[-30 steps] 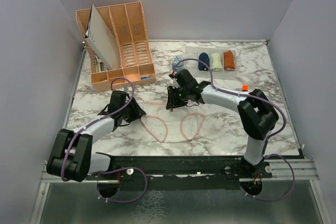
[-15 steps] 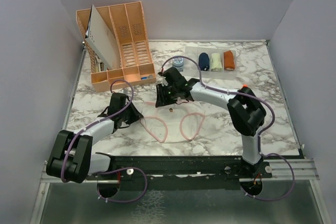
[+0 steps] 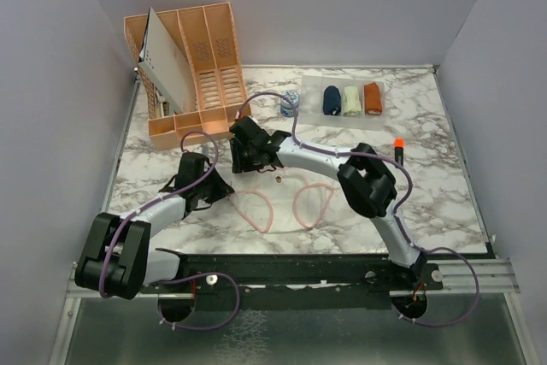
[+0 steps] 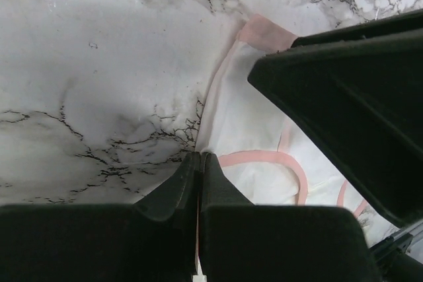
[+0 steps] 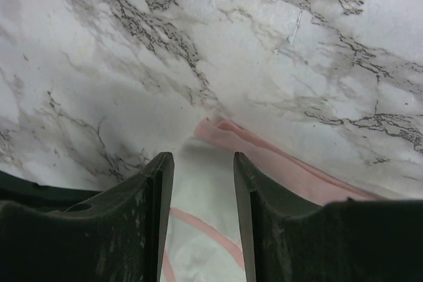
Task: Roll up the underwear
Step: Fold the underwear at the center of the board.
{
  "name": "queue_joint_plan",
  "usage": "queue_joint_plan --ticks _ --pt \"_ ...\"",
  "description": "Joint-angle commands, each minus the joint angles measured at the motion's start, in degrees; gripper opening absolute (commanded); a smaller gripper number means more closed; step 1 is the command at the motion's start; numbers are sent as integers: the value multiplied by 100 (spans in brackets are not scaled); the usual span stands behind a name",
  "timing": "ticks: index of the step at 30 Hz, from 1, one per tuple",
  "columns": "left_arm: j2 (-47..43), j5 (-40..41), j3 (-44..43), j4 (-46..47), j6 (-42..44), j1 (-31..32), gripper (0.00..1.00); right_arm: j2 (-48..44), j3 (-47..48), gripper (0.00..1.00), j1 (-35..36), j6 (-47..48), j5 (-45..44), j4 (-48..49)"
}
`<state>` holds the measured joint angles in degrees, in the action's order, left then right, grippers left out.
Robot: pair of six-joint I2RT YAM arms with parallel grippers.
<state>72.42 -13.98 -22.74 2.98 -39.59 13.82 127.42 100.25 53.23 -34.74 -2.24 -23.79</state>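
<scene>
Whitish pink-edged underwear (image 3: 283,191) lies flat on marble table (image 3: 427,185), centre, between both arms. Left gripper (image 4: 199,156): jaws closed on cloth's left edge, thin white sliver visible between fingers. Right gripper (image 5: 198,158): jaws apart above far-left corner of same cloth, nothing held; contact with cloth not discernible. Navy underwear (image 3: 332,100) sits rolled at far right, beside cream bundle (image 3: 351,100) and rust-orange bundle (image 3: 373,97).
</scene>
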Motion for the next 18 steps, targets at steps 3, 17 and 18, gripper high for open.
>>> queue_joint_plan --ticks 3,17,18 --pt "124 -153 222 -369 136 -3 0 466 562 46 123 -163 -700 -455" --pt "65 -7 156 -505 161 -3 0 1137 1108 38 333 -82 -1100 -771" --pt "41 10 163 -515 155 -3 0 1160 1078 37 344 -65 -1140 -763"
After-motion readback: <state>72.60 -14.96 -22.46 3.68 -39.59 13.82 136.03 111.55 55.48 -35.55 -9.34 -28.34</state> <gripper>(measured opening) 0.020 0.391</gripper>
